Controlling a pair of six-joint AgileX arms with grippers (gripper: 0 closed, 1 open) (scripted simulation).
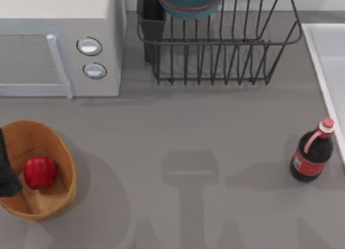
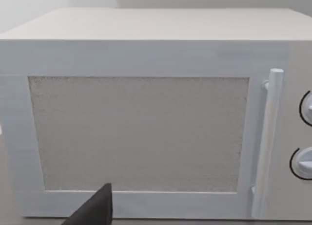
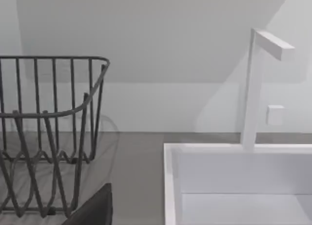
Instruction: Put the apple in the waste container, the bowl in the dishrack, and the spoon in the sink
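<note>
The red apple (image 1: 40,172) lies inside the orange-tan waste container (image 1: 59,146) at the table's front left. My left gripper (image 1: 5,171) is a dark shape at the left edge, over the container's left rim and just beside the apple. The blue-teal bowl (image 1: 190,4) rests in the dark wire dishrack (image 1: 221,55) at the back. The pale sink (image 1: 329,60) runs along the right edge. A dark part of my right gripper (image 3: 96,209) faces the dishrack (image 3: 48,137) and the sink (image 3: 234,186). The spoon is out of view.
A white microwave (image 1: 59,39) with two round knobs stands at the back left and faces the left wrist camera (image 2: 146,127). A dark bottle with a red label (image 1: 312,152) stands near the sink. A white faucet (image 3: 253,88) rises behind the sink.
</note>
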